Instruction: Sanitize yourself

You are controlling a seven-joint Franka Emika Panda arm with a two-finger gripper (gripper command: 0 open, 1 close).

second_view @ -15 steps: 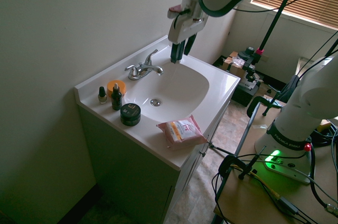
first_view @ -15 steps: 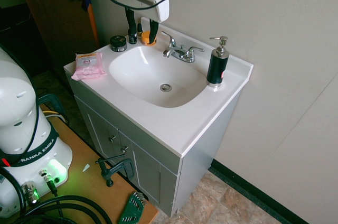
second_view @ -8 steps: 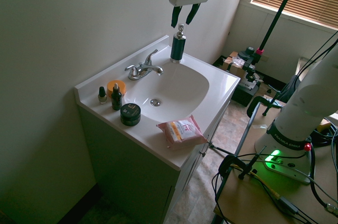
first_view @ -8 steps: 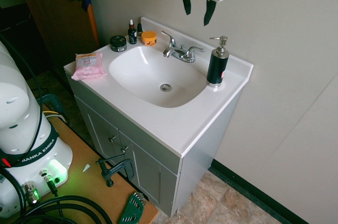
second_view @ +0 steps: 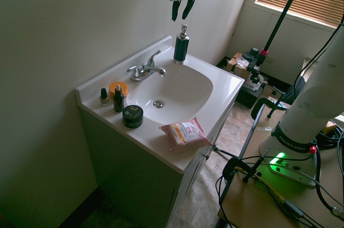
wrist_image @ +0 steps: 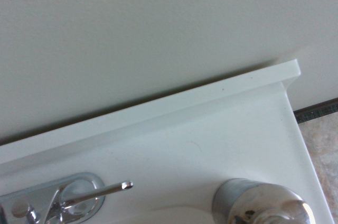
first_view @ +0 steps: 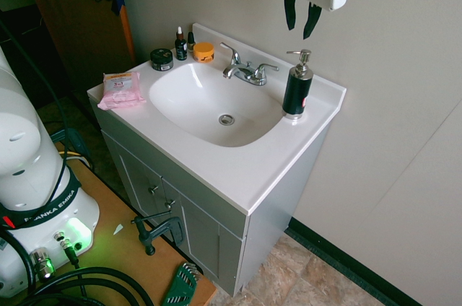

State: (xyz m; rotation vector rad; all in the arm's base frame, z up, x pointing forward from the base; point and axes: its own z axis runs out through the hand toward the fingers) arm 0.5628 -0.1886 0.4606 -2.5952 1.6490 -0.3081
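Now poised low over the back corner of the vanity (first_view: 317, 115): gripper (first_view: 302, 19) pointing down, fingers (first_view: 289, 11) apart and empty, hanging above the pump bottle (first_view: 297, 88) and just clear of its silver head (first_view: 303, 55). Seen from the other side, same picture: gripper (second_view: 179, 11) above the bottle (second_view: 181, 45), a clear gap between. In the wrist view, only the rounded silver head (wrist_image: 264, 208) at the frame's edge, plus the faucet (wrist_image: 68, 200) and the counter's raised back lip (wrist_image: 211, 94).

As for handling: arm (first_view: 29, 147) itself rigid, hard-shelled, nothing delicate about the fingers, so no call to grasp anything. Likely just a press straight down on the pump top with a fingertip or the hand's underside. Bottle probably fairly heavy if full and standing upright near the counter edge and wall; smooth dark body and slick counter, so an off-centre push could tip or skid it. Best contact: flat crown of the pump, not the thin spout pointing toward the basin (first_view: 216, 104). Spring in the pump will push back; a firm vertical stroke seems needed.
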